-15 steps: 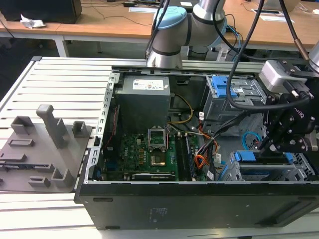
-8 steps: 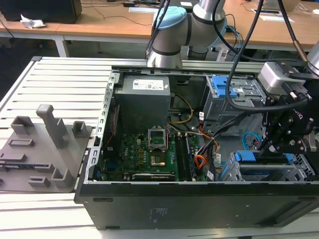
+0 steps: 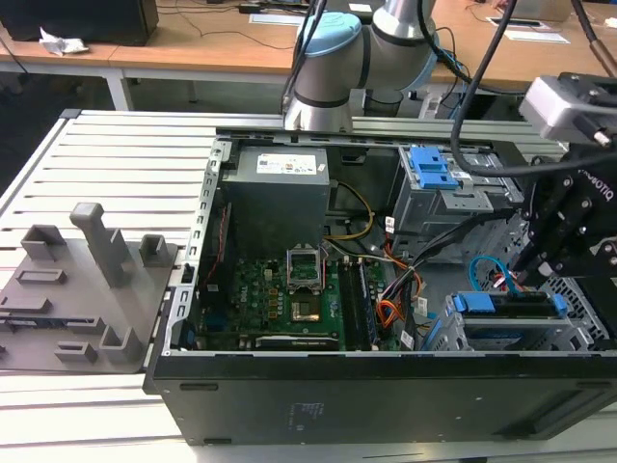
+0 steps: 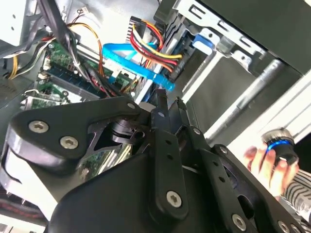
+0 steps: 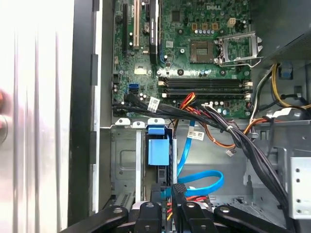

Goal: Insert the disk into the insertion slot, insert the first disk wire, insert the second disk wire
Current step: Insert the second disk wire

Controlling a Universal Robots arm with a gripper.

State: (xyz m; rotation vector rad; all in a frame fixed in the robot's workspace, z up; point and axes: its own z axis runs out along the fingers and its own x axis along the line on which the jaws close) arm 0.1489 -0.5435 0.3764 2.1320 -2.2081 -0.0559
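Nearest the case's front wall, the disk is sitting in the insertion slot at the exterior view's right, its blue caddy edge facing up, so seating looks done. Just behind it the gripper is hanging low over the disk's far end. In both wrist views it is pointing at the first disk wire, the red and orange bundle, with the second disk wire looping beside it. The gripper is only part open, and I cannot tell whether it is pinching the plug. I judge the wire step to be in hand. Doing it well likely means keeping the plug square to the disk's connector, pressing straight along it and keeping the blue loop out of the path. The plug and connector are hiding behind the gripper body, and the disk's label is not making itself out. Farther back, the taller bay with the blue latch and the power supply are standing untouched. A hand is gripping a blue-ringed knob, partly cut off.
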